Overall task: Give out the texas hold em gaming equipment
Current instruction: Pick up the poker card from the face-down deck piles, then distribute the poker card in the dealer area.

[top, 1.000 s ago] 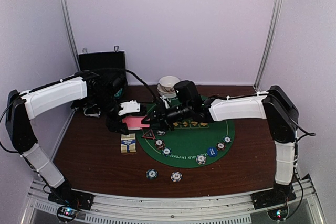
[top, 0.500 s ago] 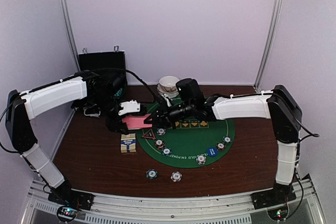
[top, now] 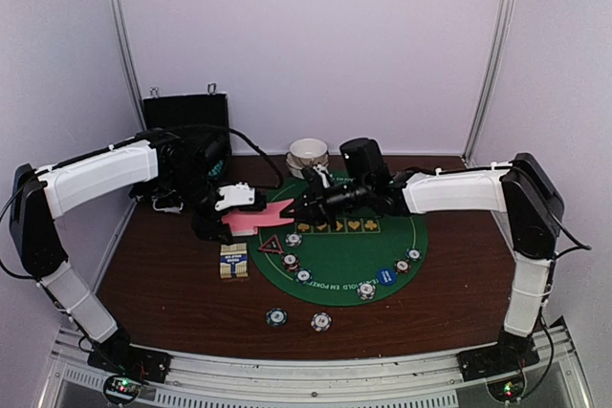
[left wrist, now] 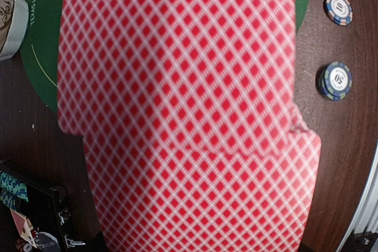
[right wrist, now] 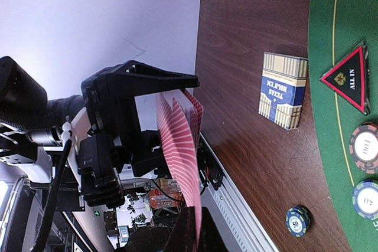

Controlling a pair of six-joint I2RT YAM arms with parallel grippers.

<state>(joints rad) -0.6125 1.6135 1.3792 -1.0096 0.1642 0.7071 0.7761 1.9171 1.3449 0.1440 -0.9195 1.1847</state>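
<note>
My left gripper (top: 228, 222) is shut on a deck of pink-backed playing cards (top: 247, 221), held over the table's left side. These cards (left wrist: 189, 116) fill the left wrist view and hide its fingers; the top card sits shifted off the stack. My right gripper (top: 293, 210) is shut on that top card (right wrist: 184, 163), pinching its edge between the fingertips (right wrist: 204, 235), beside the deck in the left gripper's black jaws. A red-rimmed triangle marker (right wrist: 349, 78) and striped poker chips (right wrist: 364, 147) lie on the green mat (top: 354, 250).
A blue and cream card box (top: 233, 261) lies left of the mat. Two chips (top: 276, 316) (top: 321, 321) rest on the wood near the front. A white bowl (top: 308, 152) and an open black case (top: 186, 114) stand at the back. A blue disc (top: 385, 276) lies on the mat.
The right gripper has shut on the deck's top card and drawn to the right, sliding it partly off the deck. The left arm has stayed put.
</note>
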